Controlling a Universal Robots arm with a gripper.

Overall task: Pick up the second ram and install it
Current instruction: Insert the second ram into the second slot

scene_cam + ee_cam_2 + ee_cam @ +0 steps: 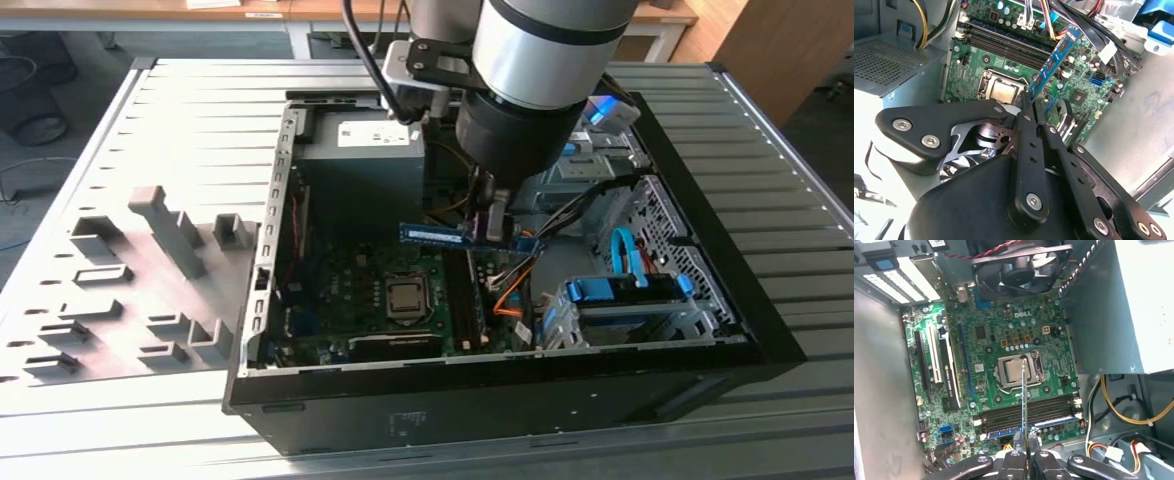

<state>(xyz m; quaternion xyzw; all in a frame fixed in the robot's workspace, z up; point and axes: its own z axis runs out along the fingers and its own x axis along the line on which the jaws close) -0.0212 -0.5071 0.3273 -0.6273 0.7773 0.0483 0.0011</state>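
Ribbed metal bench (pixel 200 120) is carrying an open desktop computer case (pixel 534 400) as the gripper (pixel 491 232), its fingers (pixel 1030 145) clamping tight on the second ram (pixel 441 235), is holding the blue-green stick clear above the motherboard (pixel 340 290), crosswise over the memory slots (pixel 1026 412) near the processor socket (pixel 403 297).

The exterior view looks down from afar; both wrist views closely share the motherboard (pixel 1085 85) (pixel 1004 337).

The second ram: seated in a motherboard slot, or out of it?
Out: the gripper holds the second ram clear above the motherboard, with the slots beneath it.
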